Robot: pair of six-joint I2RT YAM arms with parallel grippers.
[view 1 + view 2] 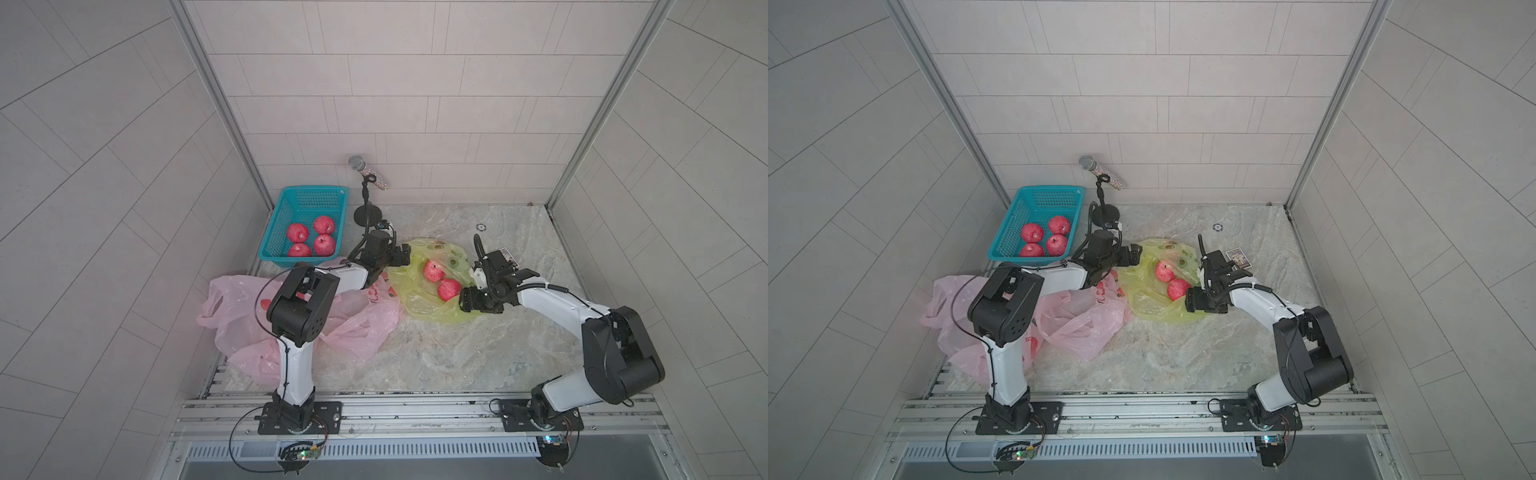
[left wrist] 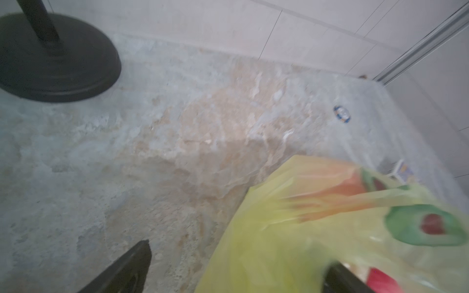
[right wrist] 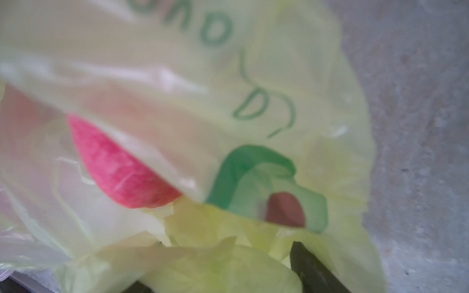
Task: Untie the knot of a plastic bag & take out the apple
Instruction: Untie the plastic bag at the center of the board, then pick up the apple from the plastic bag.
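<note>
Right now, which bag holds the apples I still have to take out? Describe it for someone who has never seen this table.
On the marble table, look right of the blue basket and the crumpled pink bags. Near the table's middle lies a yellow-green bag with two red apples showing in it. Unlike the pink bags beside it, it is yellow-green with green print.

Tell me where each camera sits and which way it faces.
Top views: high over the front, looking down at table, left arm, right arm, yellow bag; nearly identical.
Left wrist: on that arm, looking past the open left gripper at the bag's edge and stand base.
Right wrist: on that arm, close on the bag and an apple; right gripper shows.
Shared: every view shows the bag.
</note>
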